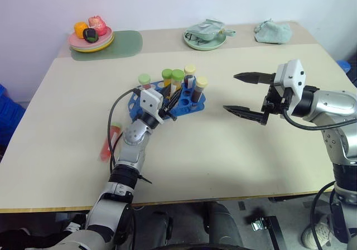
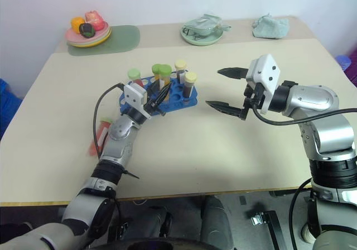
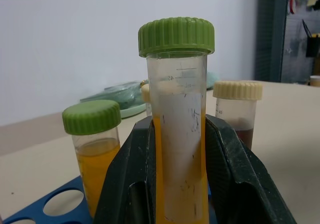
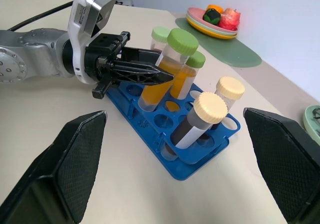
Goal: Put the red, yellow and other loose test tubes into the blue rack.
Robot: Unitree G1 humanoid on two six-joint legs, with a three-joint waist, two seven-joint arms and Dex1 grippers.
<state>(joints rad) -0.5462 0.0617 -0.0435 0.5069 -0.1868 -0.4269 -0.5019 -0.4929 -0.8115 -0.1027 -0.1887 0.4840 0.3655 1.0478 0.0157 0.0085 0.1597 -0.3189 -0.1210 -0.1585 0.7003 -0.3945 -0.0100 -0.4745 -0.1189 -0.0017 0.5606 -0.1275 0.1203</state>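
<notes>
Left tool [image 4: 157, 75] clamped on green-capped yellow tube [image 4: 167, 66], near upright over blue rack [image 4: 150, 129], cap up, slightly tilted (printed graduations, digits unreadable). Red tube [image 1: 109, 141] lying loose on tabletop [image 1: 223, 160], long axis roughly front-to-back. Right tool [image 1: 245, 94] spread wide, gripping nothing.

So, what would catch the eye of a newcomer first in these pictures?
Probably the blue rack in the middle of the table, and the left end effector shut on a green-capped tube of yellow liquid just over it. One red tube lies loose beside the left arm.
</notes>
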